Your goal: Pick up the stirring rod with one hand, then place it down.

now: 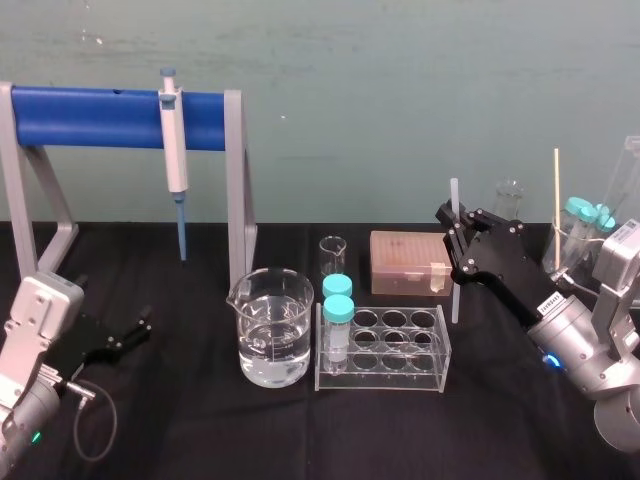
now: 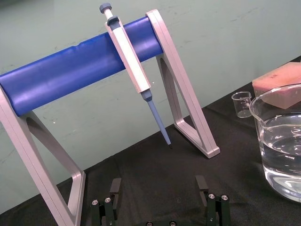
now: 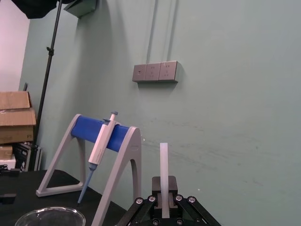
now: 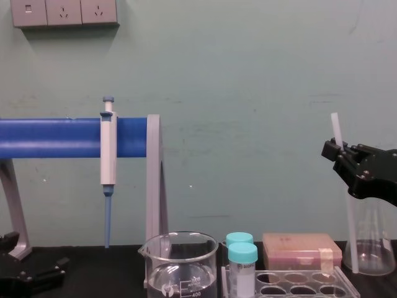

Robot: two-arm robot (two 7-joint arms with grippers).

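I have the right gripper (image 1: 456, 243) clamped on the stirring rod (image 1: 454, 195), about a third of the way down from its top. The rod stands close to upright over the black cloth (image 1: 200, 430), just beside the right end of the clear plastic tube rack (image 1: 385, 380) and the pink tip box (image 1: 405, 262). It is a thin, straight, milky translucent stick.

From the chest camera I get what the head camera hides: the rod leans slightly, top toward the left, and its lower part crosses in front of the glass conical flask (image 4: 375, 254). I cannot tell whether its lower end touches the cloth. The right wrist camera gives me the grip itself, the pale frosted top rising between 2 matte black, angular fingers (image 3: 173, 184) studded with small screws.

The left gripper (image 1: 135, 328) sits low over the cloth at the left, and its wrist camera shows its 2 fingers spread wide.

A spouted glass beaker (image 1: 270, 330) holds clear water. 2 teal-capped tubes (image 1: 338, 300) stand in the rack. A white-and-blue pipette (image 1: 175, 150) hangs from the smooth blue bar of a grey stand (image 1: 238, 200).
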